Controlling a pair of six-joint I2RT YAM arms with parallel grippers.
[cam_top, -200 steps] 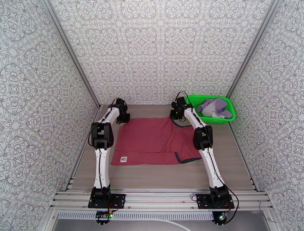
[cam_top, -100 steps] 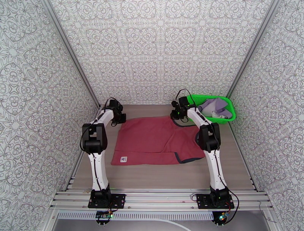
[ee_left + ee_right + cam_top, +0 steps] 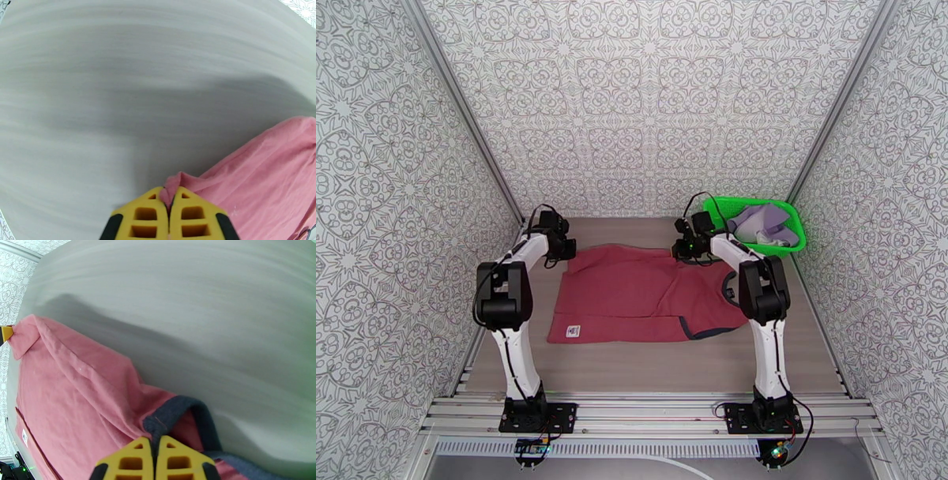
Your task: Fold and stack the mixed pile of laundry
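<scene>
The dark red tank top (image 3: 636,292) lies spread on the table, folded, with a white label near its front left corner. My left gripper (image 3: 563,249) is shut on its far left corner; the wrist view has the pink cloth (image 3: 260,173) pinched between the yellow fingers (image 3: 146,215). My right gripper (image 3: 689,246) is shut on the far right edge, clamping the dark trim (image 3: 177,413) of the tank top (image 3: 79,398). Inside the green basket (image 3: 727,207) at the far right lies the lavender garment (image 3: 768,223).
Patterned walls with metal posts close in the table on three sides. Bare table surface (image 3: 648,363) runs between the garment's front edge and the arm bases. The basket stands just right of my right gripper.
Both arms have swung outward, the left elbow to the left and the right elbow to the right. The grippers drew slightly apart, stretching the garment's far edge.
</scene>
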